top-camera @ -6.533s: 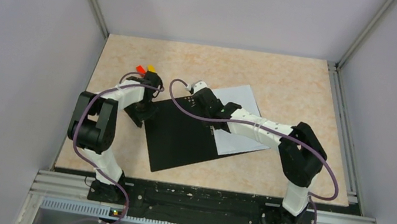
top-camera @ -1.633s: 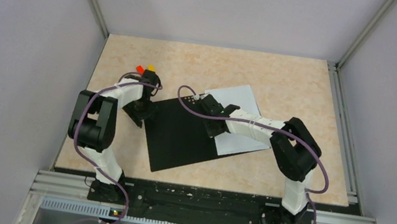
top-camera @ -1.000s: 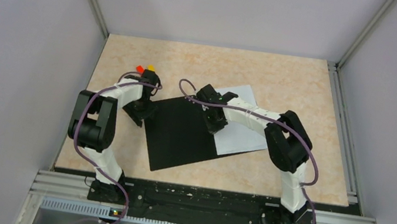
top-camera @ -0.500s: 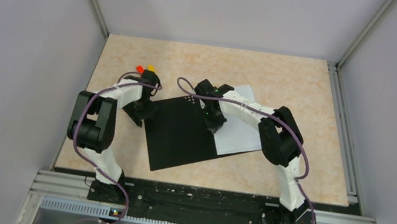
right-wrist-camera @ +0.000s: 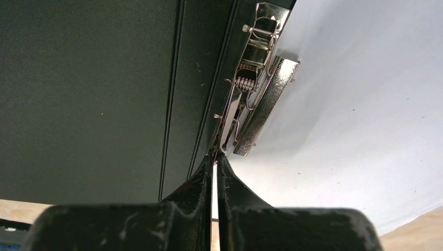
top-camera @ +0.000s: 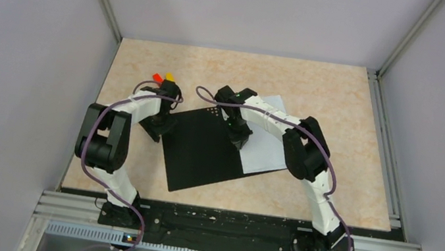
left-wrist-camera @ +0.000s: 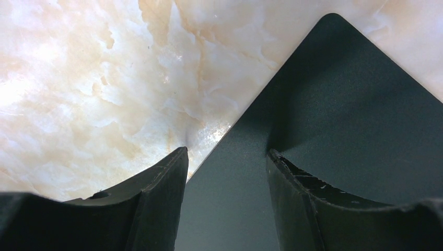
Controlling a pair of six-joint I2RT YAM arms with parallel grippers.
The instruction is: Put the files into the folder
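The folder point(top-camera: 202, 152) lies open on the table, black inside up. Its metal spine clip point(right-wrist-camera: 256, 99) runs along the right edge of the black panel point(right-wrist-camera: 94, 94). A white file sheet point(top-camera: 268, 147) lies on the folder's right half, its edge at the clip point(right-wrist-camera: 355, 115). My right gripper point(right-wrist-camera: 215, 154) is shut, tips pointing down against the near end of the clip point(top-camera: 238, 142). My left gripper point(left-wrist-camera: 227, 157) is open and straddles the folder's left edge near its corner point(top-camera: 156, 130), one finger point(left-wrist-camera: 167, 178) over the table and the other on the black panel point(left-wrist-camera: 339, 120).
Small red point(top-camera: 157, 78) and yellow point(top-camera: 169, 77) pieces sit by the left arm's wrist. Grey walls with metal posts enclose the marbled tabletop point(top-camera: 318, 93) on three sides. The arm bases stand on a black rail point(top-camera: 218, 225) at the near edge.
The right arm's elbow has swung left and toward the back, and its gripper has edged toward the near side along the spine. The white sheet's near right corner is now hidden by the right arm. The left arm is still.
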